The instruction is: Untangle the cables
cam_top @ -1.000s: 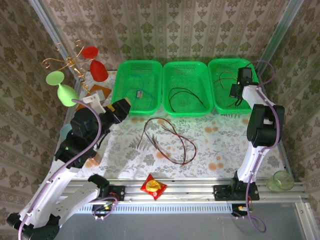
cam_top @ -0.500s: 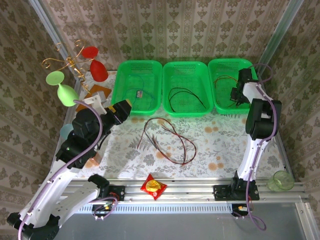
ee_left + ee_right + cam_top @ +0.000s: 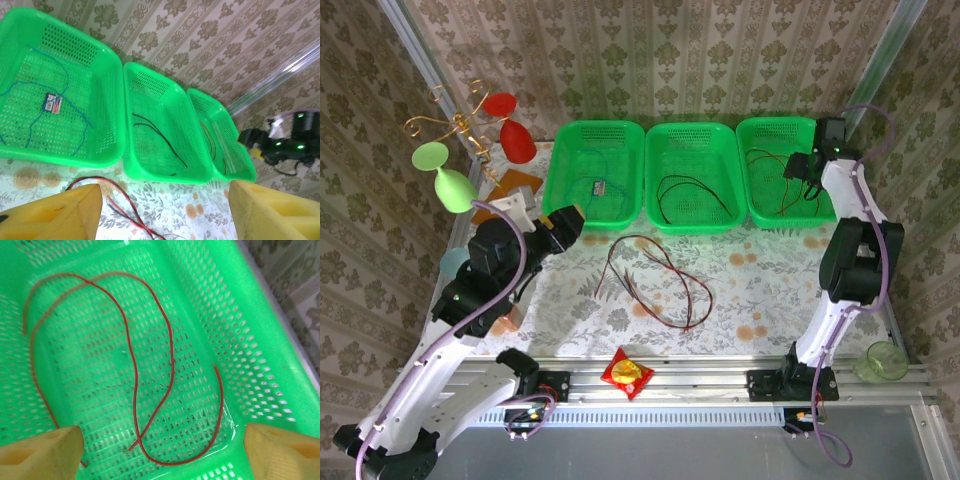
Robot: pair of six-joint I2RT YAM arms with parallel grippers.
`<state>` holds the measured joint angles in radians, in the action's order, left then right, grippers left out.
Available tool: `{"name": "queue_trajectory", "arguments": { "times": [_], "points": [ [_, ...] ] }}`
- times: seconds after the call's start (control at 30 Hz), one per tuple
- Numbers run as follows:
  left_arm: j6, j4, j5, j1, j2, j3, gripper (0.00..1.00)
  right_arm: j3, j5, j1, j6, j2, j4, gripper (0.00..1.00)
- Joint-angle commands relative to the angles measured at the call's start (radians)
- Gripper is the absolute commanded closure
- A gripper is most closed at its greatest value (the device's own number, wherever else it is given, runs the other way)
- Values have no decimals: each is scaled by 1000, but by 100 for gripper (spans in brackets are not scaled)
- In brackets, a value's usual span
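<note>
R gripper [image 3: 798, 165] has lifted and swung back toward the far side of the R basket [image 3: 760, 215] vs 1 s ago, and the arm is stretched out more. Jaws are wide apart w/ nothing in them. Red cable [image 3: 136, 390] lies loose on the basket floor below, so I read that one as dropped off & sorted. L gripper [image 3: 565, 222] has barely shifted. It's also spread open & empty, hanging by the near edge of the L basket [image 3: 556, 205].

Tally: blue cable [image 3: 75, 107] in L basket, black cable [image 3: 160, 139] in mid basket [image 3: 692, 128], red in R. What's left is the tangle [image 3: 655, 275] on the table [image 3: 760, 290], just in front of the mid basket, red + dark strands looped over each other. Prob. the next job, and L gripper is nearest.

Around: snack pack [image 3: 627, 373] on the front rail, cup [image 3: 880, 362] bottom R, glasses [image 3: 448, 183] far L. All are well apart from the tangle, w/ nothing between it & L gripper. One snag: the strands cross, so pulling one may drag the other.
</note>
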<state>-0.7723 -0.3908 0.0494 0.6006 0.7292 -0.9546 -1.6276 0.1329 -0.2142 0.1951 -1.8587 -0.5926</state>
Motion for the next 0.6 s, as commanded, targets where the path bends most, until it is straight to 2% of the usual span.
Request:
{"name": "queue_trajectory", "arguments": {
  "times": [0.0,0.2,0.37,0.57],
  "points": [
    [-3,-80,0,9,-14,4,32,61,-47,6,30,101,-25,15],
    [20,-228,-3,33,8,28,36,234,-51,110,85,326,0,16],
    [19,-281,-29,68,38,103,39,381,7,289,104,531,-1,16],
    [37,-316,3,114,71,203,44,540,3,471,192,723,-8,16]
  ]
}}
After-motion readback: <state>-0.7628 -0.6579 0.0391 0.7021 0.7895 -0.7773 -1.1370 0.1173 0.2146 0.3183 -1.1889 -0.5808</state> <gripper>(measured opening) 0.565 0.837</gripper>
